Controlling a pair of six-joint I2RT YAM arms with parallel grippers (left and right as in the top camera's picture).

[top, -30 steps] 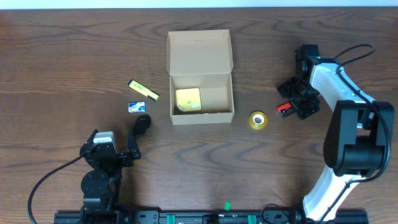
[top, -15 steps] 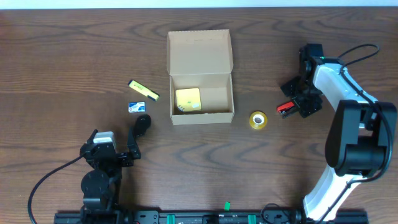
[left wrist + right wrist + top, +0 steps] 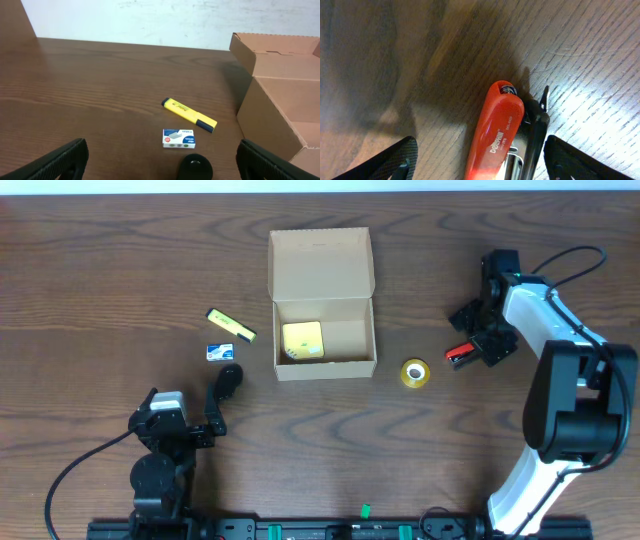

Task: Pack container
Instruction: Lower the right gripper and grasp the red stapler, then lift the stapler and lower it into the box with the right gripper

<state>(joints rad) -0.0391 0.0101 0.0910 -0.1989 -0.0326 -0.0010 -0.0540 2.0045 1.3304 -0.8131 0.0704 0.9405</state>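
Overhead and wrist views of the packing scene, with the right hand (image 3: 480,150) as clock centre. We see its two fingers spread apart, one on each side of the red tool (image 3: 495,130), gripping nothing. The tool lies flat on the surface (image 3: 120,260) directly between them. In the right wrist view its long axis runs from about 7 o'clock to 1 o'clock, with a thin black part alongside at 3 o'clock, so the fingers' closing line crosses the narrow width, not the length. We judge that closing here would pinch it across the body. The container (image 3: 322,305) sits at mid-table with its flap lid folded back toward 12 o'clock and its cavity open upward. A yellow pad (image 3: 302,340) already lies in the left half of that cavity. In the overhead view the container lies at roughly 9 o'clock from the right hand, well apart, with the tape roll (image 3: 415,373) between them, off toward 8 o'clock. The coming carry therefore runs toward 9 o'clock and should pass on the 12 o'clock side of the roll. The left hand (image 3: 161,150) has its fingers apart and empty, with the highlighter (image 3: 189,113) and the staple box (image 3: 179,138) near at its 12 o'clock. We take the right arm as the one engaged, being far nearer the tool
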